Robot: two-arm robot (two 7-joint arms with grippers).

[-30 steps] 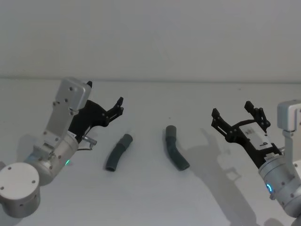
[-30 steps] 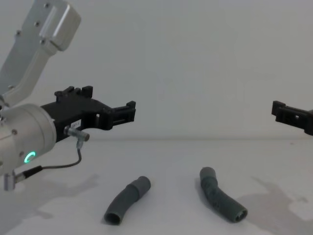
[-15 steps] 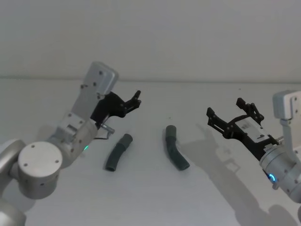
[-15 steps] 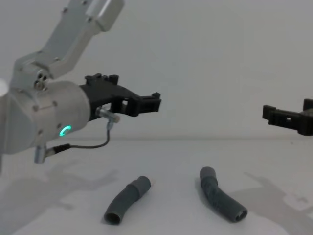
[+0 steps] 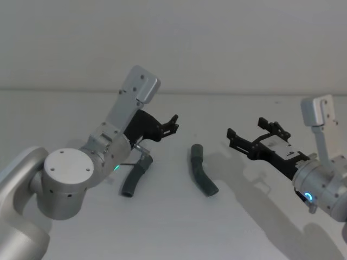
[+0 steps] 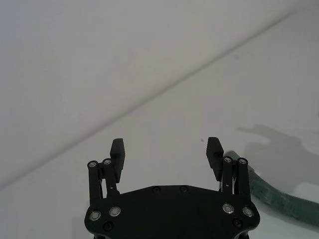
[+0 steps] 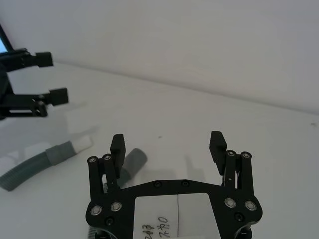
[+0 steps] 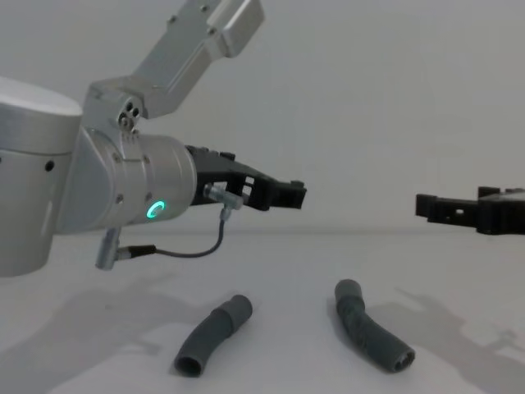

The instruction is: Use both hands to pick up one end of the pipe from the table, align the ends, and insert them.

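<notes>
Approach stage: the left gripper (image 5: 171,124) and right gripper (image 5: 246,129) hovered open and empty above the worktop (image 5: 173,233), where the left pipe piece (image 5: 135,176) and right pipe piece (image 5: 201,176) lay apart. Next, each would probably need to descend onto its piece.

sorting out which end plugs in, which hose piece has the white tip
The left pipe piece, lying near the left gripper: one cuff ends in a narrower white tip. The right pipe piece shows plain grey cuffs.
</notes>
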